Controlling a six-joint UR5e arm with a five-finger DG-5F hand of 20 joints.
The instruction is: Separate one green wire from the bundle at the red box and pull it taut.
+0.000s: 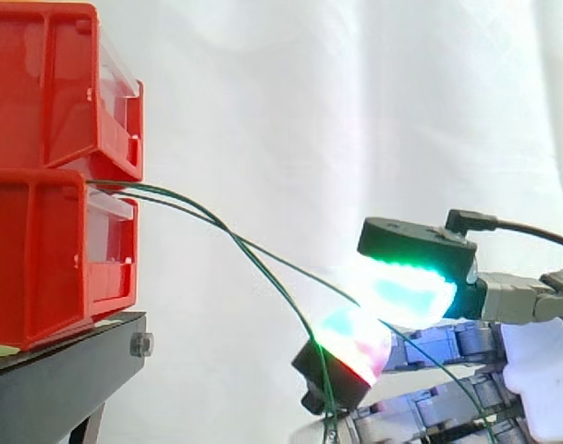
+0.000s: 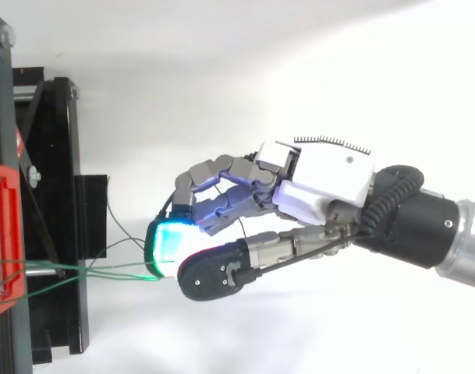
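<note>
Green wires (image 1: 133,190) come out from between two stacked red bins (image 1: 50,250) at the upper left of the side view. They arc down toward the lower right, spreading apart as they go. One green wire (image 1: 290,265) runs into the narrow gap between two glowing pads of the hand (image 2: 323,179). The fingers (image 2: 171,243) are curled with the thumb closed against them, pinching that wire. Another strand (image 1: 304,324) drops more steeply and passes in front of the lower pad. In the top view the wires run from the red bin at the left edge, across the black stand (image 2: 62,140), to the cyan-lit fingertip at centre frame. A white curtain (image 1: 355,92) hangs behind.
</note>
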